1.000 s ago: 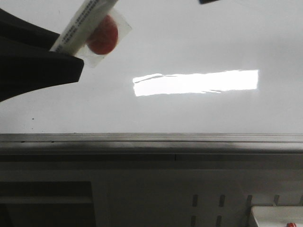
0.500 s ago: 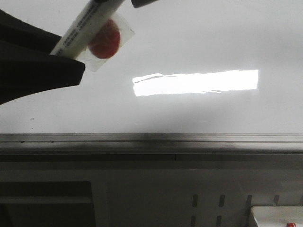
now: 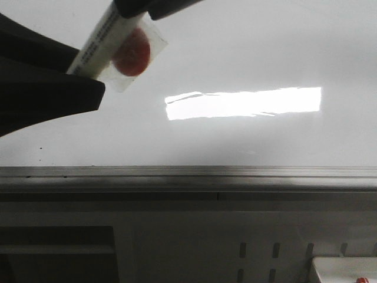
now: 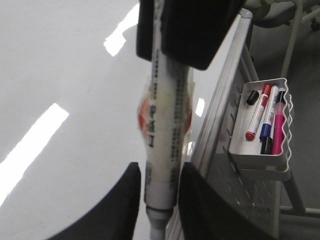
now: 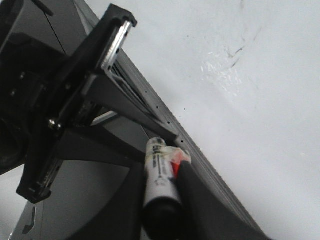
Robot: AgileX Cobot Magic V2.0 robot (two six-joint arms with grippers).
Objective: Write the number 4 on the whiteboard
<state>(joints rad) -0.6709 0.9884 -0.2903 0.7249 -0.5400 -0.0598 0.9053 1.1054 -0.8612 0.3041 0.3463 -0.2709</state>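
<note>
white plastic marker (image 3: 99, 46), red sticker on its barrel, is sitting clamped at its lower end in the left gripper (image 4: 159, 200), fingers pinching the barrel from both sides. what's changing: over the last sec the right gripper (image 5: 162, 210) has been dropping in from the top edge of the front view, first a dark sliver far off to the right, then nearer, and now it's covering the marker's upper end. in the right wrist view its fingers are closing around the black back end, so it's prob gripping that end, tho contact on both sides isn't fully clear. left arm is barely shifting meanwhile.

meaning for the task: this is looking like a handover, two-handed, left holding the writing-tip end and right about to take the marker. no writing is happening yet.

the whiteboard (image 3: 253, 53) is filling the background just behind the marker, glossy w/ a bright glare strip, grey rail along the bottom. no number 4 is showing on it in any view, only faint smudges. a white tray (image 4: 260, 155) of spare pens is hanging beside the board's edge.
</note>
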